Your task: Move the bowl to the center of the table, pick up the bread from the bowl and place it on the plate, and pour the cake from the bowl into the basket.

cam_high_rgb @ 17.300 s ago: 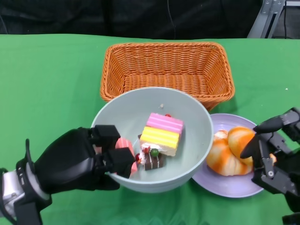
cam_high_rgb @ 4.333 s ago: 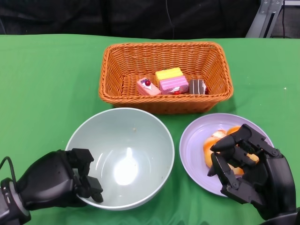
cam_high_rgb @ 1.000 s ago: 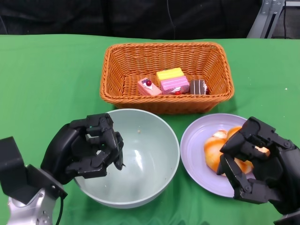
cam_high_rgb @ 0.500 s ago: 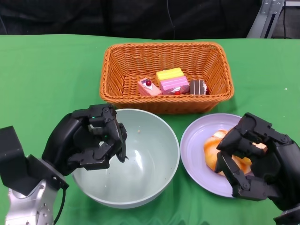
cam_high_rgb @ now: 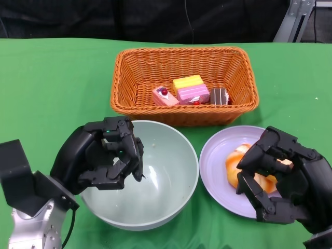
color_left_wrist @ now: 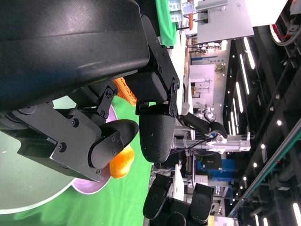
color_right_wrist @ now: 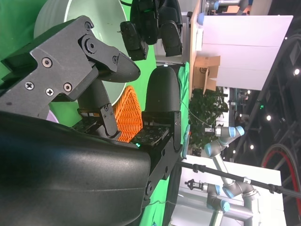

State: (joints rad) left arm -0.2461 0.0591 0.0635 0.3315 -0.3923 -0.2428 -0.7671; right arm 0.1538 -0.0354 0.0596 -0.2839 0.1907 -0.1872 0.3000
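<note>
While our left hand (cam_high_rgb: 106,158) hangs over the near-left rim of the bowl (cam_high_rgb: 166,207), its fingers are curled in on themselves and grip nothing; the head view shows them bunched above the bowl's inner wall, not clamped on the rim. We see the pale green bowl standing upright on the green table (cam_high_rgb: 46,88), just in front of the basket (cam_high_rgb: 184,111) and just left of the plate (cam_high_rgb: 218,155). Nothing but a few small specks lies inside it.

Our right hand (cam_high_rgb: 280,179) sits over the right half of the lilac plate, fingers held well above the bread (cam_high_rgb: 234,168). The orange bread lies on the plate, and only its left part shows past our fingers. Those fingers neither press on the bread nor cage it; the right wrist view shows only the hand's own black fingers (color_right_wrist: 162,89), apart from one another, with the bowl and a strip of basket beyond.

Inside the orange wicker basket lie the cake pieces: a pink slice with a red berry (cam_high_rgb: 164,96), a yellow-and-pink layered block (cam_high_rgb: 190,88) leaning beside it, and a small dark chocolate piece (cam_high_rgb: 219,96) next to that, all gathered toward the near wall.

In the left wrist view we make out the bread (color_left_wrist: 123,162) and the plate's edge past our left fingers.
</note>
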